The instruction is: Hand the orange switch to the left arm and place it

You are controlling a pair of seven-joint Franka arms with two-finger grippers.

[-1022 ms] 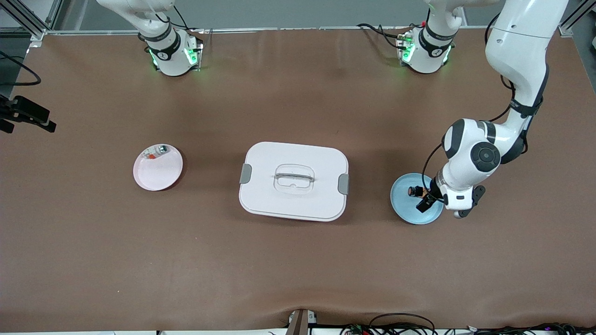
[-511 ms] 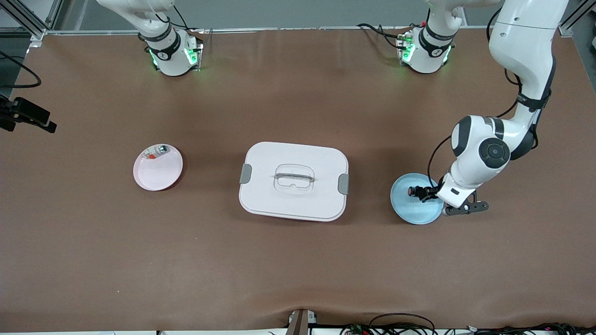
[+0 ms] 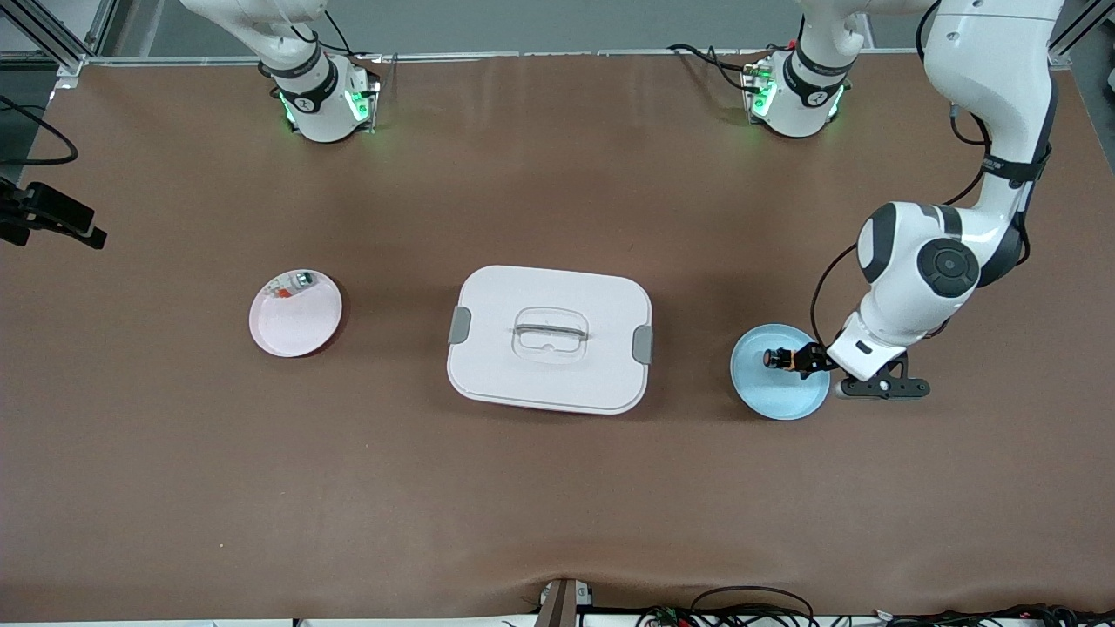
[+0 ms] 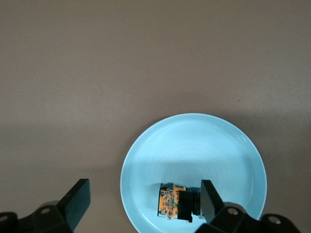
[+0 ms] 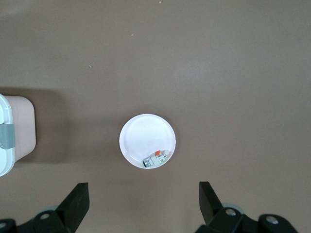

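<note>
Front view: the box (image 3: pixel 550 339) sits mid-table. A pink plate (image 3: pixel 295 313) lies toward the right arm's end, a blue plate (image 3: pixel 778 373) toward the left arm's end. The orange switch (image 3: pixel 777 358) lies on the blue plate, its long axis running along the table's length, one end facing the box. The left gripper (image 3: pixel 806 360) is low over that plate's edge; its finger spacing is hard to read from here. The right arm's base stands at the table's top edge, its hand in sight at the picture's left edge. No writing on the arms can be read.

Left wrist view: the left gripper (image 4: pixel 144 201) has its fingers spread wide, one finger (image 4: pixel 209 196) just beside the switch (image 4: pixel 176 202), the other clear of the plate (image 4: pixel 194 136). The switch's orange end face shows here.

Right wrist view: the right gripper (image 5: pixel 144 201), fingers apart and holding nothing, waits high over the pink plate (image 5: pixel 147 136), which carries a small white-and-green piece (image 5: pixel 155 158). The box's corner (image 5: pixel 14 131) shows at the edge.
</note>
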